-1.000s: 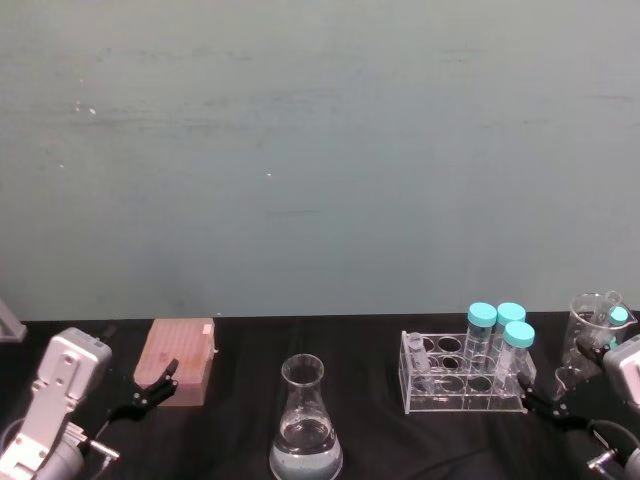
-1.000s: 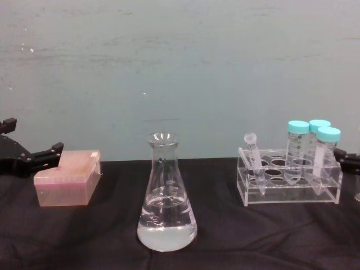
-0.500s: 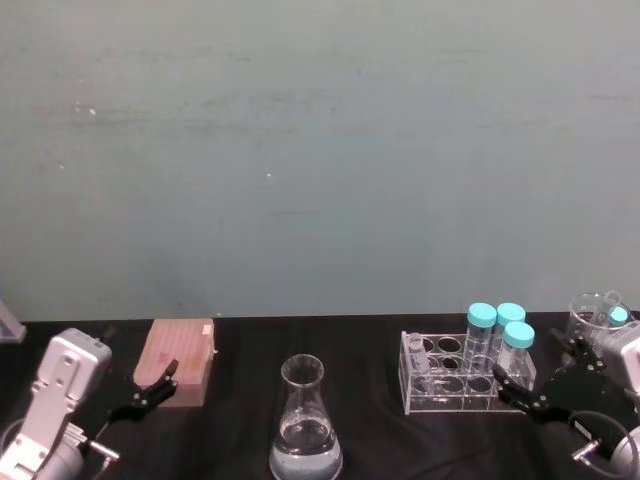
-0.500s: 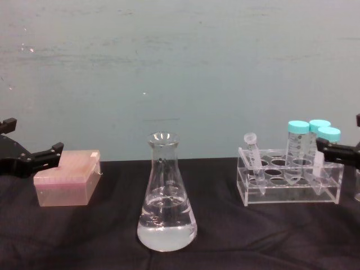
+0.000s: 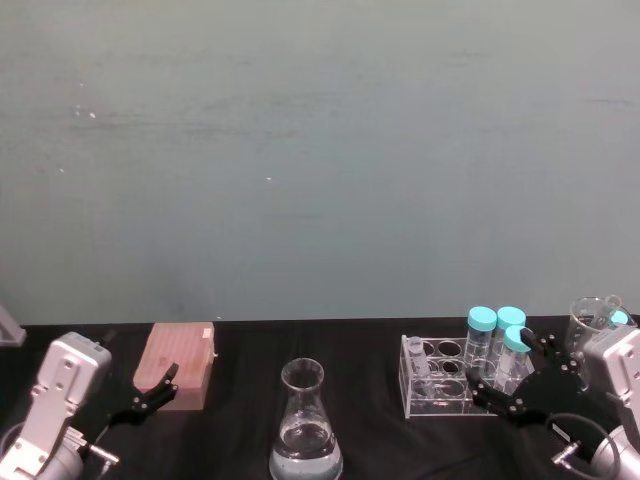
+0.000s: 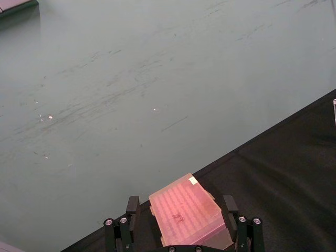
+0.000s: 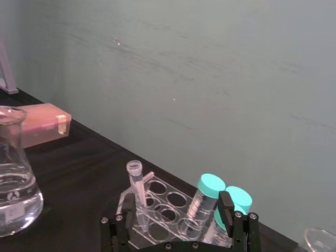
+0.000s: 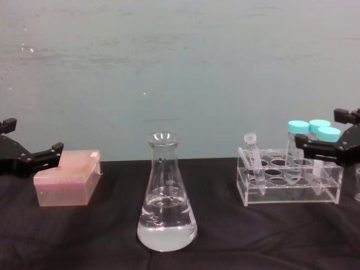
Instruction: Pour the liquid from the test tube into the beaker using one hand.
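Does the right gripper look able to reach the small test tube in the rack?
Likely yes: the right gripper is open by the rack, and the test tube stands at its end, apart from the teal-capped tubes.

txt: none legible | beaker [image 8: 166,197] mark: too blurred | pink box [image 6: 186,212] top scrawl: unreadable

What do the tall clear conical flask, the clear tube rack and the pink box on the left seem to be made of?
Tall clear conical flask: likely glass, glossy; bright highlights, curved see-through wall. Clear tube rack: probably acrylic; flat see-through panels, pale edges. Pink box: seemingly translucent plastic, duller.
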You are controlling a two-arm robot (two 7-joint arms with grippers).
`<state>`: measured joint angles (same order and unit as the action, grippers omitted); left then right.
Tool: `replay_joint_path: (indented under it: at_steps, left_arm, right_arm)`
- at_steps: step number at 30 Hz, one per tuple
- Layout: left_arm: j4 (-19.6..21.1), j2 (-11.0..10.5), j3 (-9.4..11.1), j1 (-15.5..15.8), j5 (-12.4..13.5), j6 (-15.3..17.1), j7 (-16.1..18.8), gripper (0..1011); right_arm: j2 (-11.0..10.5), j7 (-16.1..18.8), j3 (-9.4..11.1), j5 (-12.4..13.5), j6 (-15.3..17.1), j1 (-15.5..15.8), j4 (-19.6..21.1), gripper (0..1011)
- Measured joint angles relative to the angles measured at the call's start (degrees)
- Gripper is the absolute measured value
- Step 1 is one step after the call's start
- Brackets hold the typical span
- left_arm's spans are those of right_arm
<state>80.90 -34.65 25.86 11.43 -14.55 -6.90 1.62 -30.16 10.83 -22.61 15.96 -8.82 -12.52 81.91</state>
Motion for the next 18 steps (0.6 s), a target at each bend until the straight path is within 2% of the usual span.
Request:
replay_joint_path:
  at_steps: [18]
  left_arm:
    - [0.0,0.0,0.0,0.0,0.0,0.0,0.0,1000]
  right_arm:
    - [2.5,5.3,-0.2,-1.6,0.9,-1.3,-0.7,1000]
